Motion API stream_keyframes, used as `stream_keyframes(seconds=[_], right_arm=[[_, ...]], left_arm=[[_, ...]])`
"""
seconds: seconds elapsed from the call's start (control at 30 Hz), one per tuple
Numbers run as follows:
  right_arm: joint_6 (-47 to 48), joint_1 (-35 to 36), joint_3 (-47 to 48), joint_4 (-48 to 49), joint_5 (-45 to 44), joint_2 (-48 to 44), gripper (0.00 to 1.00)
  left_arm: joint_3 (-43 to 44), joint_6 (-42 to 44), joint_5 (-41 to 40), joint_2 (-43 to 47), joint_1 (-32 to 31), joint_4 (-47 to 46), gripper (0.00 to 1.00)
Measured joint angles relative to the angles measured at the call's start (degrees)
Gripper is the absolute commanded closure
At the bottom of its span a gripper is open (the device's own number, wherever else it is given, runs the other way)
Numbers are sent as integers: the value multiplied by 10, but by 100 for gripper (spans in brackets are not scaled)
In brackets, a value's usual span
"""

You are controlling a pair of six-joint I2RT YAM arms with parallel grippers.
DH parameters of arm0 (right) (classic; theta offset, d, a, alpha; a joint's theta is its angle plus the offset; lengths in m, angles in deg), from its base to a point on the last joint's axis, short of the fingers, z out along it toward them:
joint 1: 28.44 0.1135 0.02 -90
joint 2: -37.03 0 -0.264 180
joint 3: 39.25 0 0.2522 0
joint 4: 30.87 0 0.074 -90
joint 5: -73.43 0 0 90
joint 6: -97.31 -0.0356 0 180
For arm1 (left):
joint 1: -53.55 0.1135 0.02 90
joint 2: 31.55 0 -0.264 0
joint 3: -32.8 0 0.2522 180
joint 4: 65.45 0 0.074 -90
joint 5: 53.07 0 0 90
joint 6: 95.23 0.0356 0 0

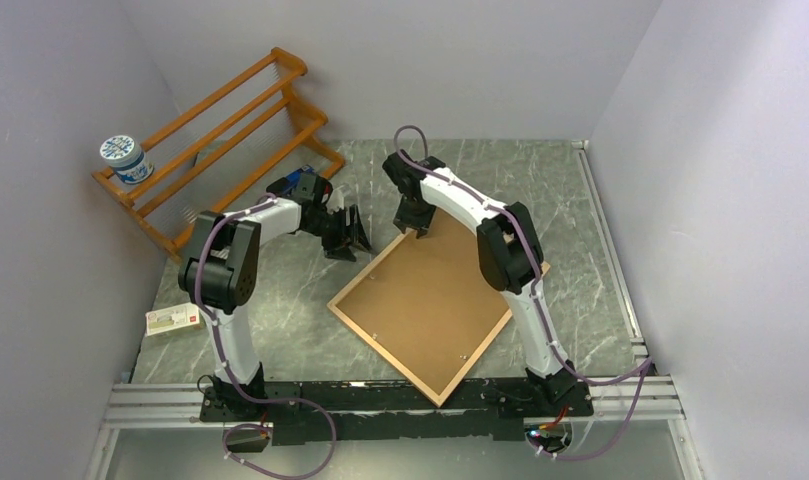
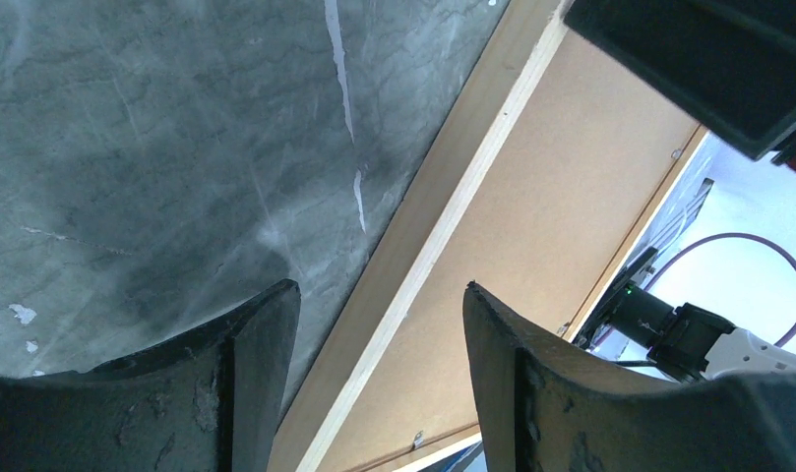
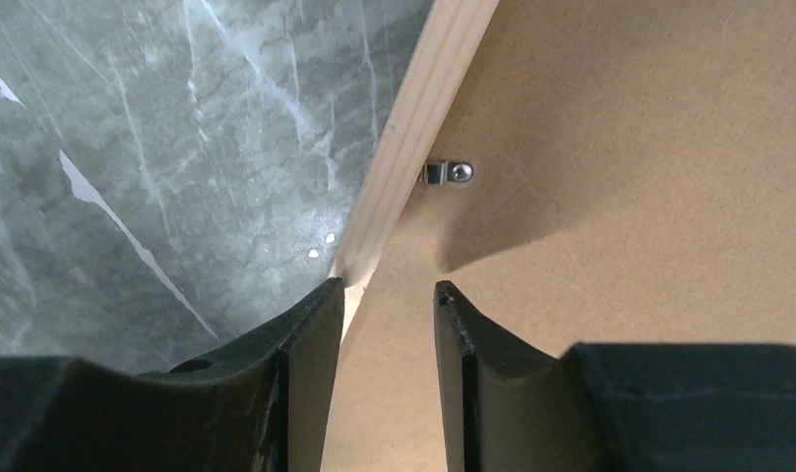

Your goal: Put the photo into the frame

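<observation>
Light-wood frame (image 1: 384, 354) lies flat on the grey marble-look table (image 1: 280, 320), centre of the top view, turned like a diamond with one corner pointing to the upper middle. It is back side up, and a brown backing board (image 1: 430, 310) fills the inside of the border.

Right gripper (image 1: 418, 228) is down at the upper-left edge, short of that upper corner. In the right wrist view its fingers (image 3: 389, 285) are a little apart and straddle the wood border (image 3: 428, 98): one tip is on the table side, touching or nearly touching the border edge, the other is over the board (image 3: 620, 147). They are not clamped on it. A small metal clip (image 3: 448, 173) sits on the board just beside the border.

Left gripper (image 1: 352, 232) sits farther left, over the table, close to the frame's upper-left edge. In the left wrist view its fingers (image 2: 379, 290) are spread wide with nothing between them, and the border (image 2: 443, 236) and board (image 2: 571, 216) run diagonally past.

Orange-brown slatted rack (image 1: 230, 130) is at upper left against the wall, with a blue-and-white tub (image 1: 125, 160) on its left end. A small flat white box (image 1: 174, 319) lies at the left table edge.
</observation>
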Motion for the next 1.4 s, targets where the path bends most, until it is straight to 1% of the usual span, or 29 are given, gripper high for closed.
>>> stream_keyframes(seconds=[0.2, 0.43, 0.5, 0.53, 0.6, 0.67, 0.73, 0.87, 0.97, 1.2, 1.3, 1.4], right_arm=[[5, -9, 24, 7, 3, 13, 57], [7, -13, 35, 13, 5, 32, 61], [7, -14, 38, 11, 5, 35, 64], [7, -14, 40, 11, 5, 36, 67], [9, -14, 43, 11, 5, 40, 82], [10, -14, 44, 10, 7, 40, 92], [0, -16, 45, 9, 18, 40, 99], [-14, -24, 45, 23, 48, 40, 100], [-13, -28, 37, 43, 65, 36, 100], [-2, -30, 2, 81, 96, 3, 100], [1, -30, -16, 93, 110, -20, 100], [4, -30, -21, 93, 115, -37, 100]], left_arm=[[0, 0, 1, -4, 0, -1, 33], [2, -2, 9, -16, 0, -2, 33], [5, -2, 14, -19, 0, -5, 33], [5, -2, 16, -19, 0, -5, 33], [5, -2, 20, -20, -1, -8, 32], [5, -3, 26, -24, -3, -15, 33], [14, -6, 49, -38, -4, -23, 34], [68, -1, 100, -89, -4, -12, 34], [99, 14, 118, -109, -5, 2, 36], [115, 38, 150, -115, -5, 18, 41], [116, 42, 164, -123, -5, 21, 48], [116, 38, 201, -130, -5, 21, 60]])
